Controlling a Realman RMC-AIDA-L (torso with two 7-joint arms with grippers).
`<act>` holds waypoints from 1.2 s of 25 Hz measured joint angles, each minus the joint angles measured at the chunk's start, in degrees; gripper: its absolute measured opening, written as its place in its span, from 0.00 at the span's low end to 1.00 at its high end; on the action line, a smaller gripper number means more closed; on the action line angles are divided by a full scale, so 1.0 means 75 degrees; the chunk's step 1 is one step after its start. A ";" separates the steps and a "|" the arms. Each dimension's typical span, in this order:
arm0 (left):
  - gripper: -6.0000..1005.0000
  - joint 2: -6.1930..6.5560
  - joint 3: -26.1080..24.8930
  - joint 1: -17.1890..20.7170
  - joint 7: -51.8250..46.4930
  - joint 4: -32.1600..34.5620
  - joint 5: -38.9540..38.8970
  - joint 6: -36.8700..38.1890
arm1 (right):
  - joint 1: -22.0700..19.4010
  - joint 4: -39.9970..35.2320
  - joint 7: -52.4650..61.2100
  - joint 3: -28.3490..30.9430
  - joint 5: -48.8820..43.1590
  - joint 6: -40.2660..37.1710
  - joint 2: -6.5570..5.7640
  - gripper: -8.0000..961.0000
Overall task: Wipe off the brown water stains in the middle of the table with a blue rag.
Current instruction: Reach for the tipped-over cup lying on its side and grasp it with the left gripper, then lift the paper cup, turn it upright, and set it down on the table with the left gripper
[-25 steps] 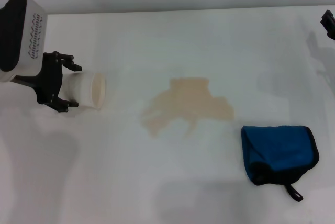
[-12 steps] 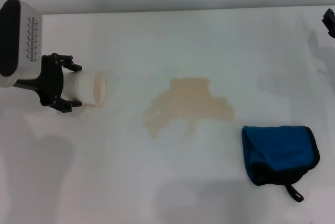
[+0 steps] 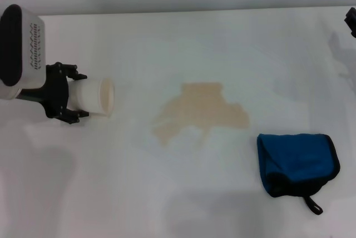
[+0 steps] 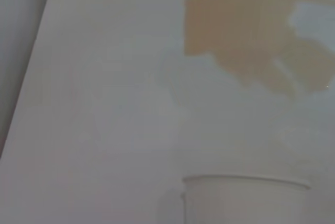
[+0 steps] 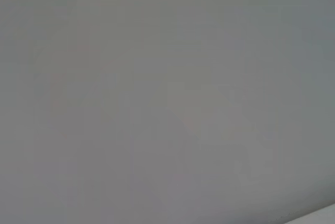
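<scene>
At table's (image 3: 167,193) left, left end effector (image 3: 75,99) holds open fingers around sideways cup (image 3: 93,97).

The stains (image 3: 200,112) form one flat, pale tan patch with a ragged, lobed outline near the middle of the white table (image 3: 233,49), well away from every edge; the left wrist view shows the same patch (image 4: 251,30) with a blocky upper part and thinner lobes trailing off it. The rag (image 3: 297,163) is bright blue with black edging, folded into a rough square, lying flat toward the near right corner, just beside the stains but apart from them. Its short black loop tab points toward the near edge.
</scene>
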 joint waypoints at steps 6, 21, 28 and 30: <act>0.79 -0.0002 -0.0003 0.0191 0.0030 0.0062 -0.0565 -0.0016 | -0.0008 -0.0015 0.0000 0.0000 -0.0019 0.0002 0.0001 0.74; 0.67 0.0007 -0.0003 0.1572 0.0035 0.0155 -0.5240 0.0551 | -0.0008 -0.0125 0.0000 -0.0025 -0.0048 0.0002 -0.0018 0.74; 0.63 -0.0026 -0.0004 0.2991 0.1203 0.1789 -0.8422 0.0468 | -0.0008 -0.0160 -0.0035 -0.0042 -0.0048 0.0001 -0.0033 0.74; 0.62 -0.0045 -0.0008 0.3316 0.1805 0.2318 -0.9081 0.0337 | -0.0017 -0.0208 -0.0029 -0.0063 -0.0049 0.0000 -0.0034 0.74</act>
